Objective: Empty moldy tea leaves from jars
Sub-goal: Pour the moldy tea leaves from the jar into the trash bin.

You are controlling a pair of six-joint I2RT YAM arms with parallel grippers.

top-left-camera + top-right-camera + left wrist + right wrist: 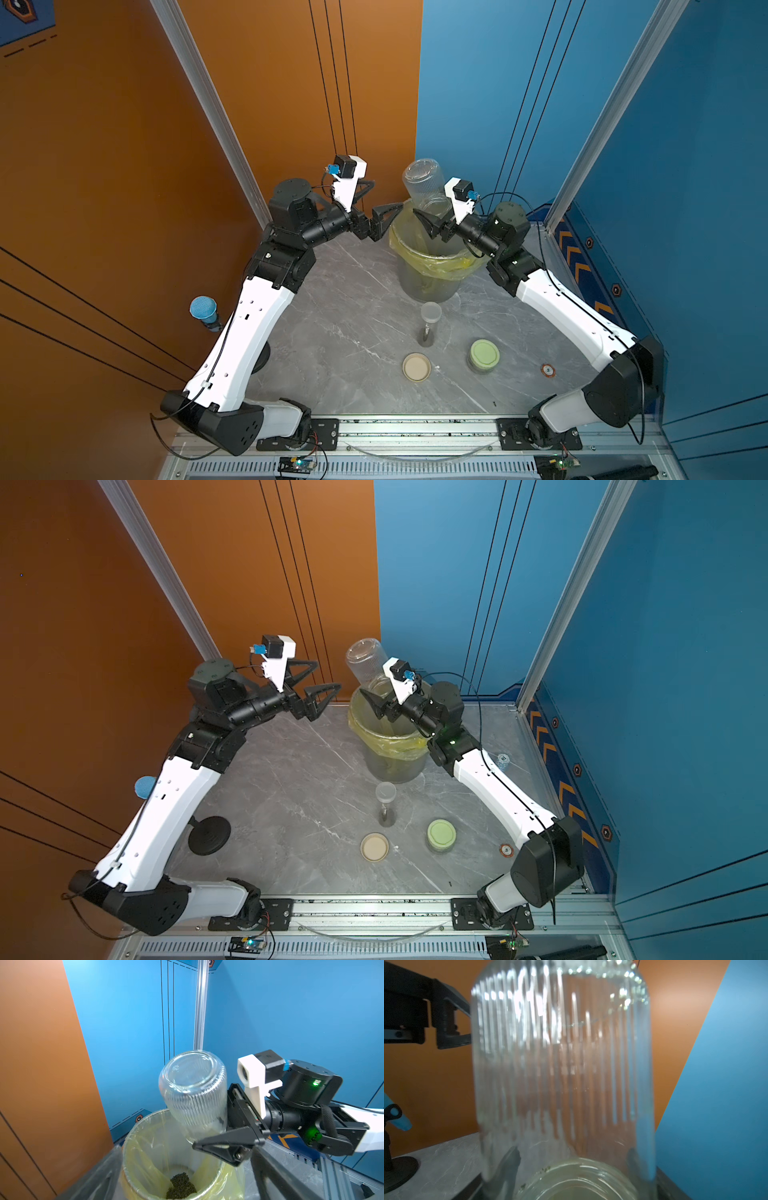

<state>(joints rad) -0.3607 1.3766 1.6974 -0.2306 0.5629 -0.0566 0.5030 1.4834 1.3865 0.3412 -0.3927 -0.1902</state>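
Dark crumbly tea leaves (181,1186) heaped at the bottom of the round grey bin with yellow bag (440,262), table's 12 o'clock. Wide ribbed clear glass jar (424,183) hangs mouth-down over it, neck clamped by right gripper (434,210); left gripper (386,193) gapes wide, empty, at the bin's 10 o'clock.

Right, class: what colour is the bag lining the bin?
Translucent yellow; the bag shows best in the left wrist view.

Wide ribbed jar (424,183): clear, lidless, upended and tilted, mouth over bin (432,286).
Tea leaves (181,1186): dark crumbly heap at bin's bottom.
Narrow jar (428,328): upright, whitish lid, just before bin.
Short jar (483,356): green-lidded, farther from bin.
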